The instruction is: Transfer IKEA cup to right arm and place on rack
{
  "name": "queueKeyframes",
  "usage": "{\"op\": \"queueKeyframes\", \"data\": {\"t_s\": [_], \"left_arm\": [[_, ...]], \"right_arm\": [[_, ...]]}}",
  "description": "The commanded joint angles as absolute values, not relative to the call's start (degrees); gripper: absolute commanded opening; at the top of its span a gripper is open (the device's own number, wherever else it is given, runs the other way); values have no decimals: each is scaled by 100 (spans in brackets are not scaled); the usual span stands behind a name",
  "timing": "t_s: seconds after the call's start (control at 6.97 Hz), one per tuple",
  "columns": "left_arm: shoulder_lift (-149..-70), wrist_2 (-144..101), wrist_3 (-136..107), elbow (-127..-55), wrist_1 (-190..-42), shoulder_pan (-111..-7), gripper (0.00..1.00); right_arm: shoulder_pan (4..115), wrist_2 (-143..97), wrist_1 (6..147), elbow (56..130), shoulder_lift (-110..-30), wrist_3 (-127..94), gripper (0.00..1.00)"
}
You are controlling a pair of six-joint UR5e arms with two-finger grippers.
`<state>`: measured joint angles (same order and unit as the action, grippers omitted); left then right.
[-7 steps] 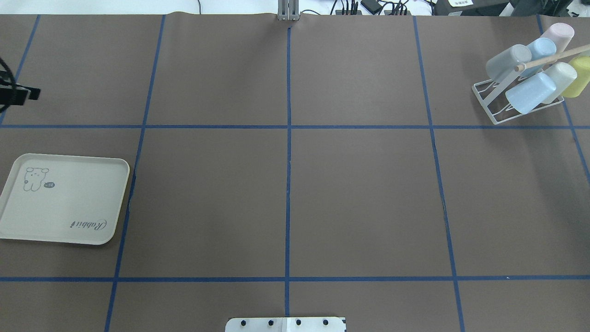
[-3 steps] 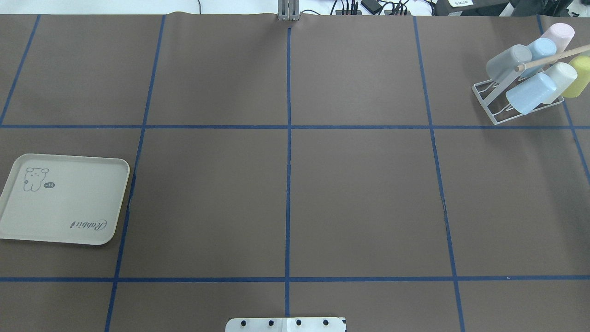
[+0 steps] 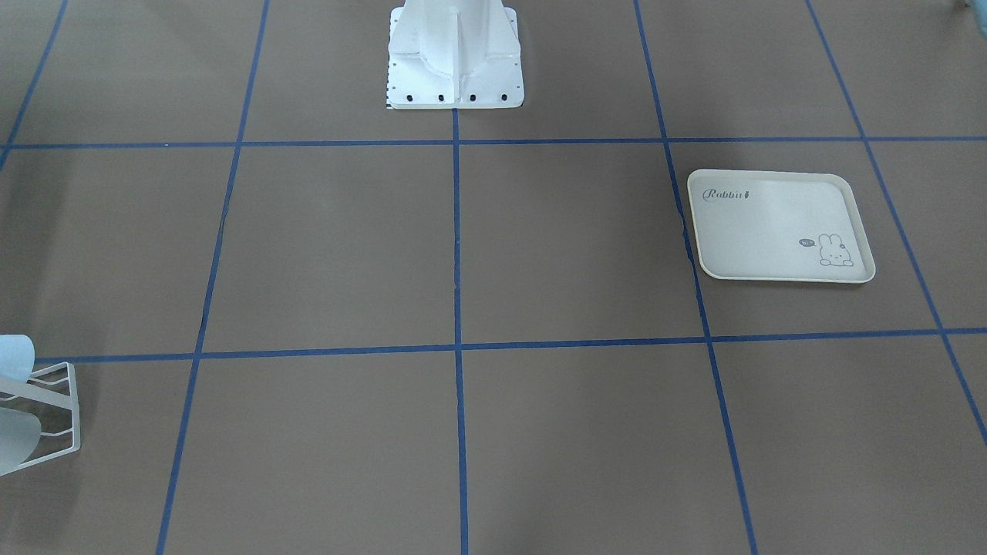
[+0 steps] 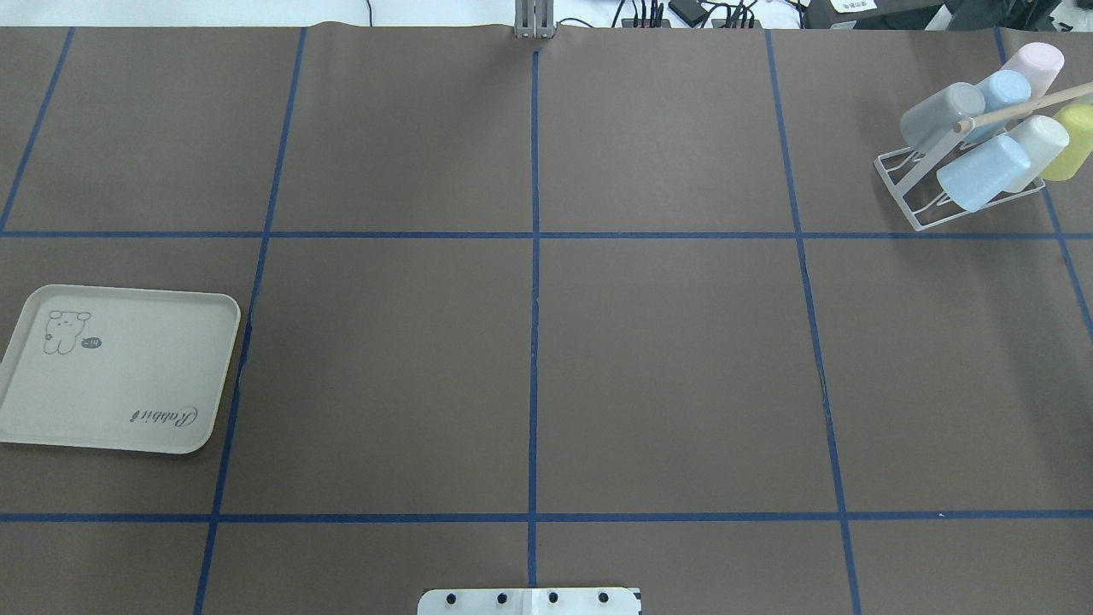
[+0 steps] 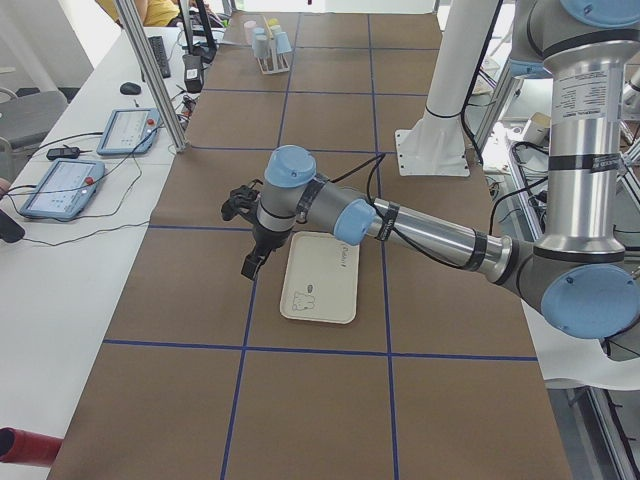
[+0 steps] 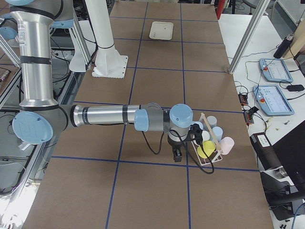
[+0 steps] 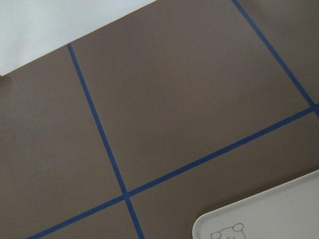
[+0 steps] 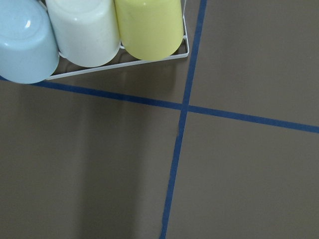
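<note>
Several pastel IKEA cups point(image 4: 982, 171) rest upside down on the white wire rack point(image 4: 897, 184) at the table's far right corner. The right wrist view shows a pale blue cup point(image 8: 25, 45), a white cup point(image 8: 84, 30) and a yellow cup point(image 8: 149, 25) along the rack's wire edge point(image 8: 119, 68). My right gripper point(image 6: 177, 155) hangs low just beside the rack point(image 6: 212, 160), seen only from the side, so I cannot tell its state. My left gripper point(image 5: 250, 267) hovers by the cream tray point(image 5: 320, 280); I cannot tell its state either.
The rabbit-print tray point(image 4: 119, 367) lies bare at the table's left. The robot's white pedestal point(image 3: 455, 54) stands at the near middle edge. Blue tape lines grid the brown table. Tablets point(image 5: 60, 185) and an aluminium post point(image 5: 150, 70) sit along the operators' side.
A black part of the left gripper at the overhead view's left edge has slid out of that view. The cups, rack and tray have not moved.
</note>
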<state>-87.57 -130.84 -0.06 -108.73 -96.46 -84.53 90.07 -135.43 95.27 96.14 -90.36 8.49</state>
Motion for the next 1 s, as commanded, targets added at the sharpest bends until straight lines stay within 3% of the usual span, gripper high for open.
{"op": "queueKeyframes", "data": {"t_s": [0.0, 0.86], "left_arm": [[-8903, -13183, 52, -10488, -9351, -8560, 100], [-9123, -13184, -536, -10372, -9958, -8587, 100]], "right_arm": [[8974, -13570, 10220, 9983, -8922, 862, 100], [8745, -13734, 10406, 10072, -8534, 782, 100]]}}
